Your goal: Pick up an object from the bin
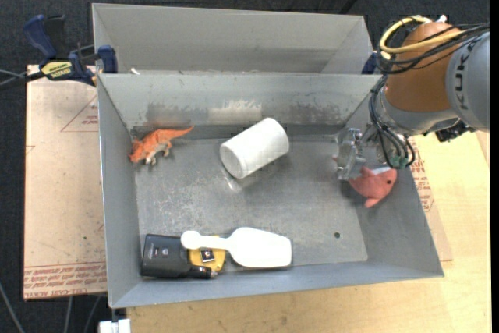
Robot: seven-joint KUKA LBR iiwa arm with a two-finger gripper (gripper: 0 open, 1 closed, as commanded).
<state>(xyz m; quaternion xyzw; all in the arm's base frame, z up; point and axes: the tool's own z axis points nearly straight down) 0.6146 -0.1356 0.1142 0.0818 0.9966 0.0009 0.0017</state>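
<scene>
Pink soft toy (376,185), plump and reddish with a small fin or tail poking out at one end, perhaps a fish, lies well to the view's right of the white cylinder (255,146) and a little nearer the front. It sits where the floor of the bin (234,207) meets the sloping right wall. Its surface looks plush and yielding, with no hard edge to catch on.

The claw (348,160) hangs low between the cylinder and the toy, right up against the toy's left side. From this angle I cannot tell whether it is released or clenched, nor whether any part of the toy sits inside it.

The main risk, as I judge it, comes from that offset. The claw stands beside the toy, not squarely over it, so a squeeze from here may catch only a fold of plush or the fin, and the toy could slide out on the lift. The sloping wall is the second hazard: a shift towards the toy brings the claw and the wrist cables close to the metal, and a scrape could knock the grasp askew. A soft body may also squash and let go once its weight hangs free.

Nothing else crowds the spot. An orange toy dinosaur (156,143) lies on the cylinder's far side. A black flat case (162,256) and a white bottle-like thing (253,248) lie in front of the cylinder, touching each other.
</scene>
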